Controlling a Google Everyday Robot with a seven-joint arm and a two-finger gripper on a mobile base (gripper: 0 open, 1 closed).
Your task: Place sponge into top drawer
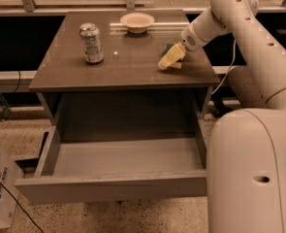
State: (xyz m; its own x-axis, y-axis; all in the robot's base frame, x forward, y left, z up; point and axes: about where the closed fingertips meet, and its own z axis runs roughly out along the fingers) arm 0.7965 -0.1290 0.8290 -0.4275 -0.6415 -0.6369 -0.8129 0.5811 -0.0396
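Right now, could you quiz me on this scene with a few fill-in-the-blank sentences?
The top drawer is pulled ___.
The soda can stands ___.
The gripper is at the sponge, which lies on the ___.
Missing words: open; upright; table.
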